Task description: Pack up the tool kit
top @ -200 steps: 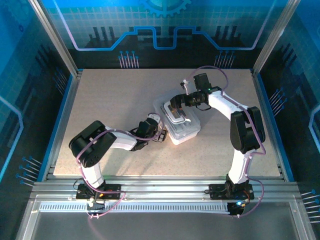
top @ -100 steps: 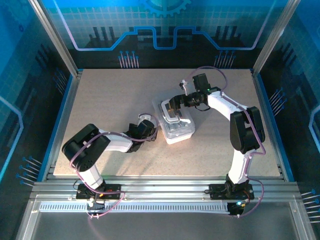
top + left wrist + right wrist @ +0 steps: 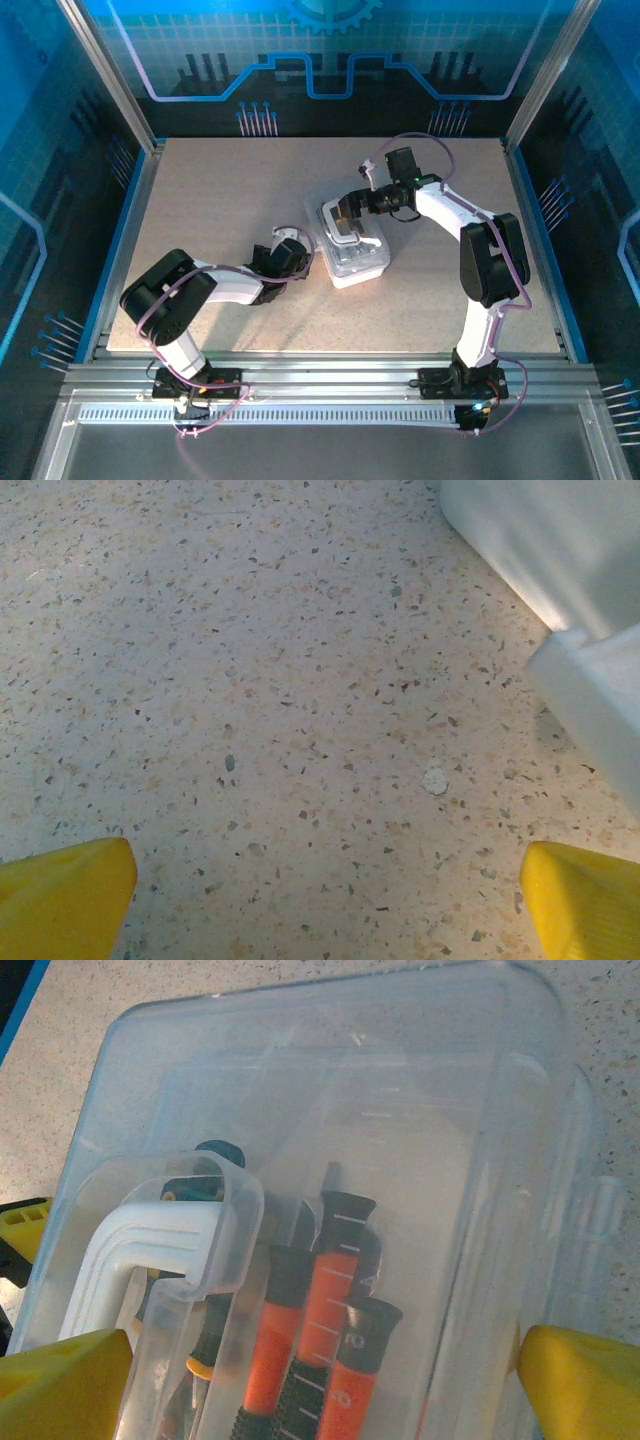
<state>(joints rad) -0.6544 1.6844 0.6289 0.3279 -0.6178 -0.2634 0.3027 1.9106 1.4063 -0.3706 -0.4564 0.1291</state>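
Tool kit mid-desk: right pincer over it, left pincer beside it

Desk is speckled, and the kit sits roughly at its centre. The kit's long axis runs far-left to near-right in the top view. The clear lid looks down, with tools visible through it; latched or not, cannot tell.

The right pincer hangs above the kit's far end, looking down onto the lid along that long axis. Its jaws are spread wide and grip nothing, with the yellow tips flanking the case in the wrist view.

The left pincer sits low over the desk, just beside the kit's left long side. It is also wide open and empty, and the kit lies ahead and to its right.

Judgement: the right arm is the nearer one for a press or grasp from above, and the left is placed to brace the side.

A white handle lies flat on the lid. Red-handled screwdrivers lie inside, lengthwise with the case.
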